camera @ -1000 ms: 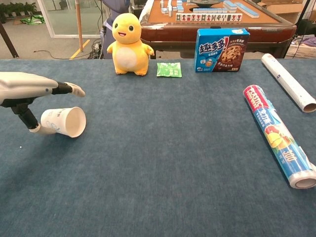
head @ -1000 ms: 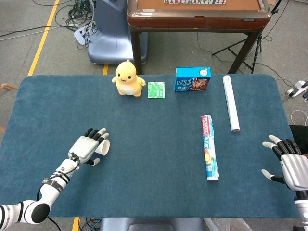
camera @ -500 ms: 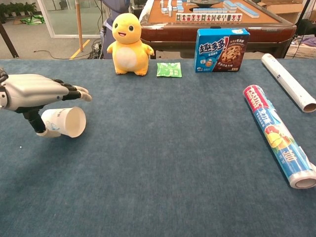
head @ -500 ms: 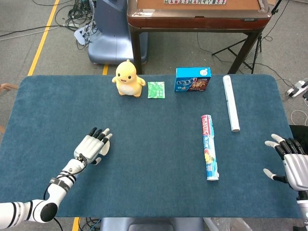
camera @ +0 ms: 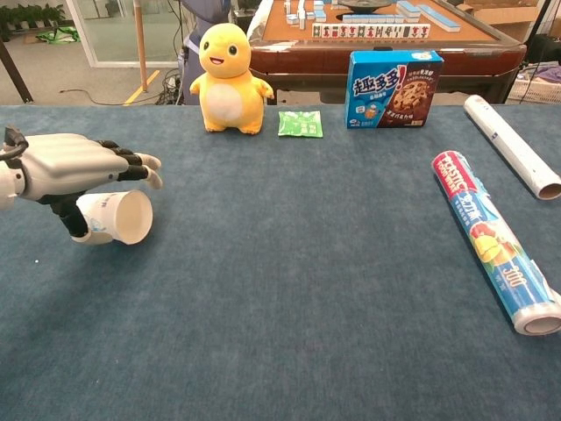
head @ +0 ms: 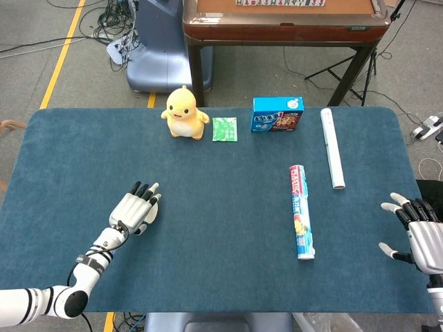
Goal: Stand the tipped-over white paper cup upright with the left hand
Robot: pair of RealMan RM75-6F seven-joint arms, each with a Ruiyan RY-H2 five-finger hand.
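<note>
Under the left hand's fingers (camera: 131,163) lies the cup (camera: 115,217) (tipped over).

Matt white paper cup (camera: 117,217) under my smooth silver-plastic left hand (camera: 74,165), napped blue cloth table (camera: 298,289), plush yellow toy (camera: 229,79), glossy film roll (camera: 493,244), glossy cardboard cookie box (camera: 392,89).

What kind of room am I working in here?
Probably a robot test lab or workshop, not a home. A blue cloth table holds unrelated props: a yellow plush toy, a cookie box and a tipped paper cup. Behind it sit loose cables on a bare floor and a mahjong table.
</note>
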